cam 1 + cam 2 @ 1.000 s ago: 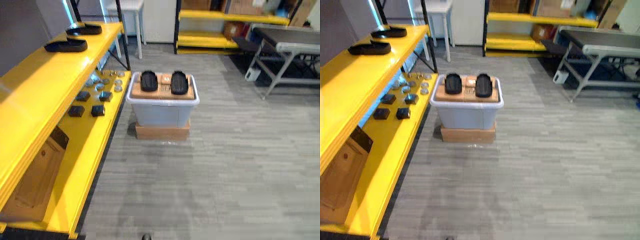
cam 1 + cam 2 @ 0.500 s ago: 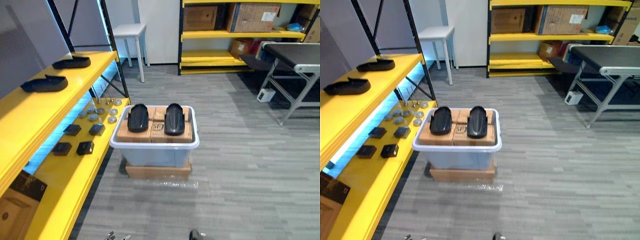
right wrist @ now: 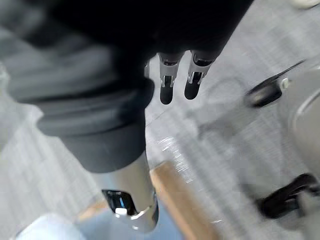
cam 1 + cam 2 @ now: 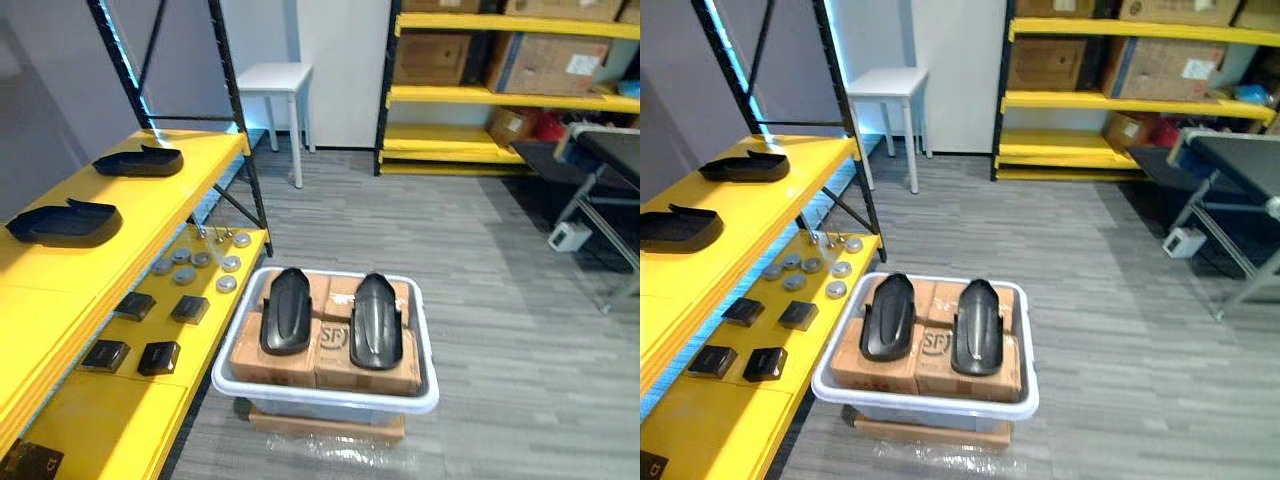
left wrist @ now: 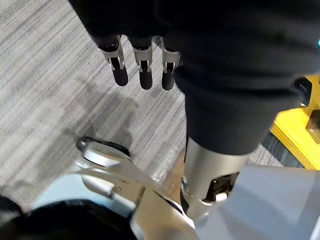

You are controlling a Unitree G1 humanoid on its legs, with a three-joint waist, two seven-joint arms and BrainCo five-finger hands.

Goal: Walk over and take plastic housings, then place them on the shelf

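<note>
one plastic housing (image 4: 286, 310) lay on the cardboard boxes (image 4: 333, 352) toward the left rim of the white bin (image 4: 325, 396), and a second housing (image 4: 376, 320) lay beside it toward the right rim. two shelf housings (image 4: 62, 222) (image 4: 138, 161) sat on the top board of the yellow shelf (image 4: 150, 212). the left hand (image 5: 145, 70) hung released over the floor, fingers slack and grasping nothing. the right hand (image 3: 166, 85) hung released too, empty.

We see a white stool (image 4: 278, 78) by the far wall and cartons (image 4: 560, 60) on a rack beyond. A grey tub (image 4: 330, 399) on the floor (image 4: 500, 300) holds cardboard boxes (image 4: 330, 350). Round metal discs (image 4: 200, 260) and small black blocks (image 4: 130, 305) lie to its left.
</note>
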